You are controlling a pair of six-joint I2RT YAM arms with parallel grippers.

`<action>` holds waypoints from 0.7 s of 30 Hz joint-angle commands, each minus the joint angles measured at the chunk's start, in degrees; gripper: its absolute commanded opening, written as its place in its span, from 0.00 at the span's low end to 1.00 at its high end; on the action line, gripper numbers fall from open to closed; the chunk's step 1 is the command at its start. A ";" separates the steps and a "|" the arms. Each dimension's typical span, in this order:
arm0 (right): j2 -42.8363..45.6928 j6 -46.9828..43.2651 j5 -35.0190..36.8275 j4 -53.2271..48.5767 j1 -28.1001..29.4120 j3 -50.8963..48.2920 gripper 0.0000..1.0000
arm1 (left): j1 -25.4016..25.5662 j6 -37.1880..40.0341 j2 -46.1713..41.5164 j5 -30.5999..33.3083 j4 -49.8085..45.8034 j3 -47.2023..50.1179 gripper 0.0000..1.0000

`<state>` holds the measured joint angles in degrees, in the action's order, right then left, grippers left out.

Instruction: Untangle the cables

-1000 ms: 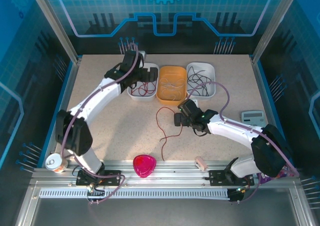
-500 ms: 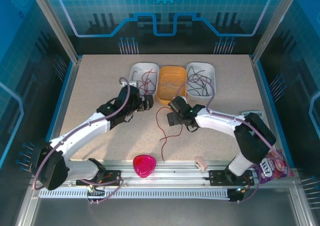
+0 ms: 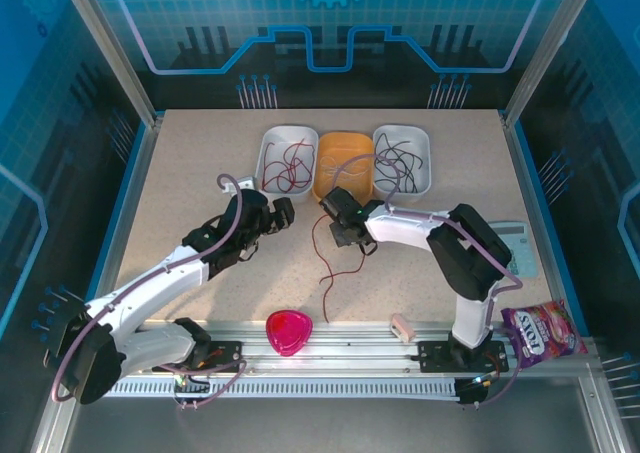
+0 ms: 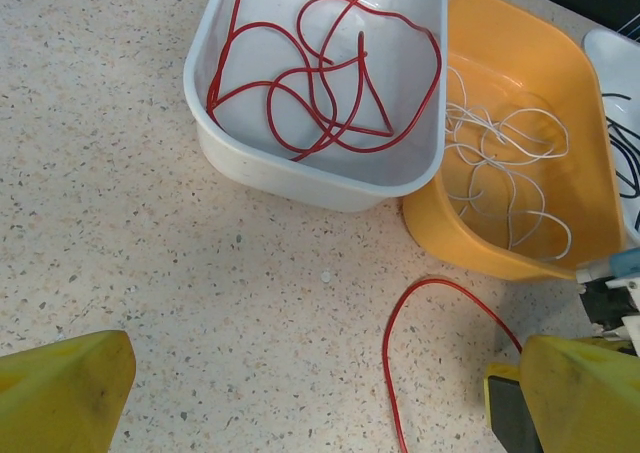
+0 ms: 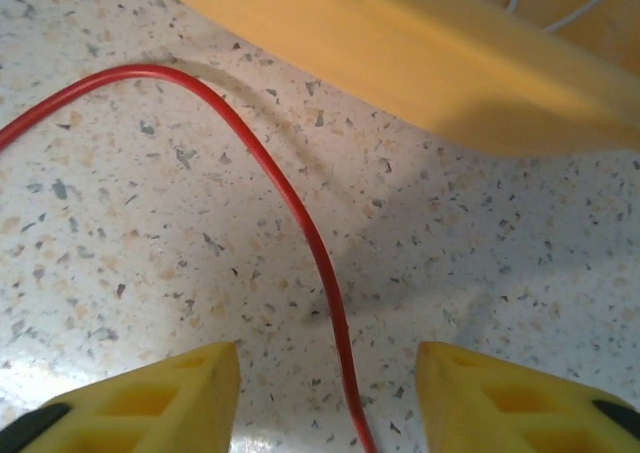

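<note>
One loose red cable [image 3: 322,263] lies curled on the table, running from the orange tray [image 3: 328,195] toward the front rail. My right gripper [image 3: 340,230] is open low over its upper bend, and the strand [image 5: 335,323] passes between the yellow fingers [image 5: 150,403] untouched. More red cables [image 4: 320,73] sit in the left white tray [image 4: 300,173]. Whitish cables [image 4: 510,173] lie in the orange tray, and black ones [image 3: 400,163] fill the right white tray [image 3: 426,178]. My left gripper [image 3: 276,214] hovers open and empty just left of the loose strand [image 4: 392,373].
A pink heart-shaped dish [image 3: 289,331] and a small pale block [image 3: 402,326] rest at the front rail. A calculator [image 3: 518,235] and a snack packet [image 3: 545,333] lie at the right. Bare tabletop spreads left of the trays.
My left arm drew back from the left white tray toward the table's middle. The right gripper slid left and farther away, up to the cable's bend beside the orange tray.
</note>
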<state>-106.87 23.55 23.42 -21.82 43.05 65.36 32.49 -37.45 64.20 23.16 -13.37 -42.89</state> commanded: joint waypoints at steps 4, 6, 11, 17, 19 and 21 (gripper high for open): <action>-1.50 -0.84 -0.12 -0.15 -0.71 0.61 0.39 | 0.42 -1.49 0.25 1.45 1.84 0.80 0.99; -1.67 -0.88 -0.39 0.02 -0.79 0.30 0.33 | 0.44 -1.51 0.78 1.36 2.18 0.75 0.99; -1.28 -1.31 -0.74 -0.01 -0.68 -0.06 0.10 | 0.42 -1.73 2.37 0.56 2.87 0.37 0.99; 3.30 -3.17 0.41 0.45 1.02 -0.99 0.00 | 0.40 -1.08 3.94 -1.27 3.94 0.20 0.99; 5.70 -4.04 0.97 1.18 2.05 -1.69 0.00 | 0.43 -0.24 4.28 -2.39 4.51 0.24 0.99; 8.29 -4.99 1.38 2.10 2.85 -2.62 0.00 | 0.44 0.59 4.75 -3.65 4.93 0.19 0.99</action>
<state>-103.59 20.49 23.64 -21.54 44.31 63.70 32.49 -37.54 68.18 21.78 -10.26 -42.89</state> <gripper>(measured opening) 0.058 0.991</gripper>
